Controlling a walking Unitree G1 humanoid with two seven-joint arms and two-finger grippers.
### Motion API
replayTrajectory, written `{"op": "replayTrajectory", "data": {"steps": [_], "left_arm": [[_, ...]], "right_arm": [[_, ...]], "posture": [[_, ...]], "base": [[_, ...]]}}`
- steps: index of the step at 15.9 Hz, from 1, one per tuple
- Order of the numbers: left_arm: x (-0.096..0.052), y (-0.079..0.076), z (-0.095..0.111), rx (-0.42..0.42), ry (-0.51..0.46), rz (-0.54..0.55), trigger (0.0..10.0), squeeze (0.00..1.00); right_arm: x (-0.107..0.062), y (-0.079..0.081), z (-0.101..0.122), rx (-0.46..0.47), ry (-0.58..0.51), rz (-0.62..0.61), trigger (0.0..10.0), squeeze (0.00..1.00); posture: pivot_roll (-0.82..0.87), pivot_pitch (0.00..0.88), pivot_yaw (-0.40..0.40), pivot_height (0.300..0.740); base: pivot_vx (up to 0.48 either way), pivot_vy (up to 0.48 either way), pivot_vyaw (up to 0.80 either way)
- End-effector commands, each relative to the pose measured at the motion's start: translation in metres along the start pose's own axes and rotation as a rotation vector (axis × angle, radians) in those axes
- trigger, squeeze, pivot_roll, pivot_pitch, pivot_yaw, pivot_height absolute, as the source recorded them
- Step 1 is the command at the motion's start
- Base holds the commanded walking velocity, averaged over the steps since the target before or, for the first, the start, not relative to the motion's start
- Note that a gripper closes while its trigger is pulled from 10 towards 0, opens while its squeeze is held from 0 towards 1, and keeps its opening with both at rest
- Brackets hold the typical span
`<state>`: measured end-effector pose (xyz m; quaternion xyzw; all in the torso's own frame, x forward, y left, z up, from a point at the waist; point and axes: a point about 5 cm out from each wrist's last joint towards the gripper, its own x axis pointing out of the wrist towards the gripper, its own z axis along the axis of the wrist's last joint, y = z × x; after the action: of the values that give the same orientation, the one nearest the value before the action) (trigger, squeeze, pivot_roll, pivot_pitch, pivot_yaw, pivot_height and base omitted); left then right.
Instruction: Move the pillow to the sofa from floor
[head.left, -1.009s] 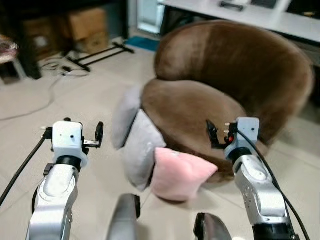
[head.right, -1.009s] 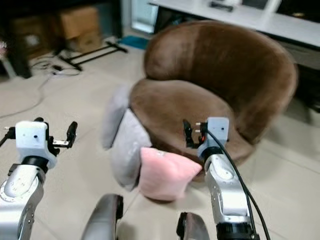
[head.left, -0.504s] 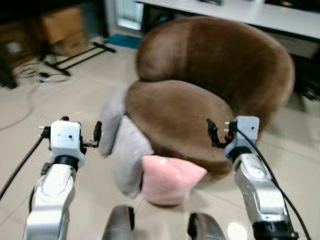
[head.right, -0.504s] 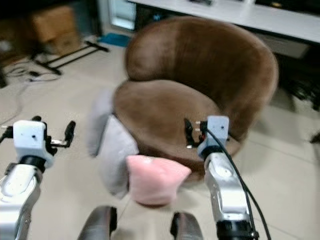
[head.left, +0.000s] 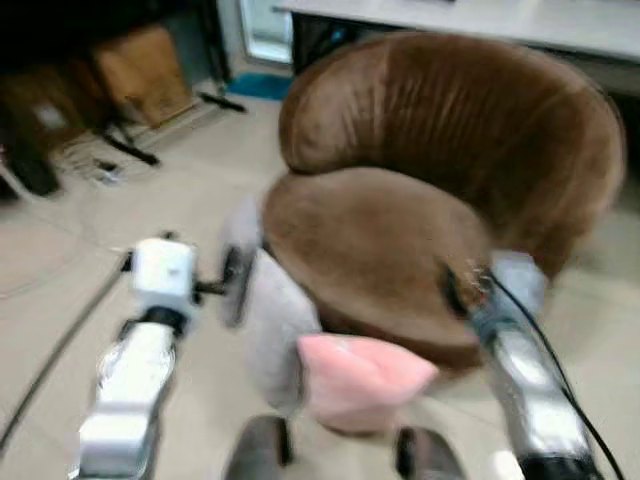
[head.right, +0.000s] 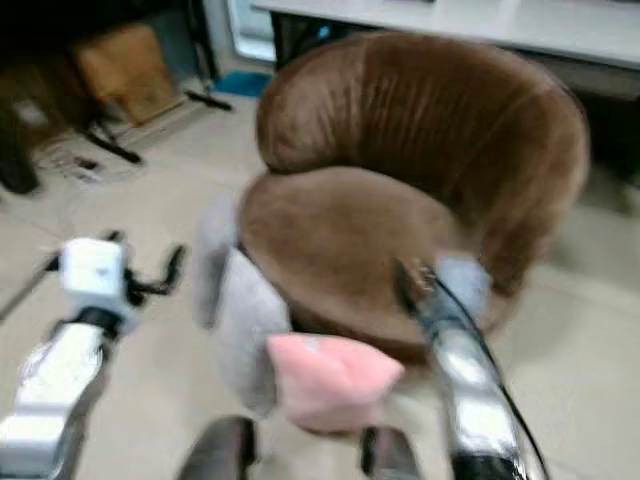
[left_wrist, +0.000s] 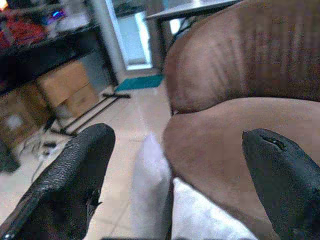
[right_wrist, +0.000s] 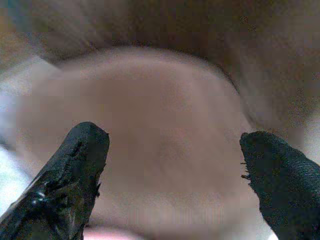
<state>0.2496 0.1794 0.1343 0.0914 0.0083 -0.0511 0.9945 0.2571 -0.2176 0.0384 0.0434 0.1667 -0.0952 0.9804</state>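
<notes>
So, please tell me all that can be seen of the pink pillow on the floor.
The pink pillow is small, soft and plump, with a smooth cloth cover and pointed corners. It sits on the pale floor at the front foot of the brown sofa, leaning against it. On its other side it presses against a larger grey pillow. No claw touches it. The picture is blurred, so finer detail cannot be told.

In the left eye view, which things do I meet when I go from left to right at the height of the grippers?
Left gripper → grey pillow → seat of the brown sofa → right gripper, which is in front of the brown sofa.
</notes>
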Motion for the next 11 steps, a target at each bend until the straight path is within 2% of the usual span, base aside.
{"op": "replayTrajectory", "data": {"steps": [1,2,5,8,9,11], "left_arm": [[0.001,0.007,-0.001,0.02,0.007,0.001,10.0,0.0],[0.001,0.008,-0.001,0.02,0.005,-0.005,10.0,0.0],[-0.002,0.008,-0.004,0.024,0.012,0.0,10.0,0.0],[-0.007,0.009,-0.006,0.029,0.017,-0.001,10.0,0.0],[-0.01,0.013,-0.008,0.046,0.027,0.013,10.0,0.0],[-0.013,0.017,-0.01,0.056,0.032,0.024,10.0,0.0]], "right_arm": [[0.001,0.001,-0.005,0.038,0.017,-0.03,10.0,0.0],[-0.008,0.003,0.007,-0.027,-0.036,0.015,10.0,0.0],[-0.014,0.012,0.03,-0.033,-0.16,0.066,10.0,0.0],[-0.011,0.027,0.037,-0.012,-0.191,0.146,10.0,0.0],[-0.009,0.038,0.039,-0.039,-0.179,0.2,10.0,0.0],[-0.008,0.047,0.044,-0.018,-0.192,0.25,10.0,0.0]], "posture": [[0.07,0.0,0.097,0.63],[0.06,0.0,0.089,0.63],[0.07,0.0,0.05,0.63],[0.08,0.0,0.043,0.63],[0.1,0.0,0.027,0.63],[0.1,0.0,0.02,0.615]], "base": [[0.304,0.0,0.0],[0.304,0.0,0.0],[0.19,0.0,0.0],[0.0,0.0,0.0],[0.0,0.0,0.0],[0.0,0.0,0.0]]}}
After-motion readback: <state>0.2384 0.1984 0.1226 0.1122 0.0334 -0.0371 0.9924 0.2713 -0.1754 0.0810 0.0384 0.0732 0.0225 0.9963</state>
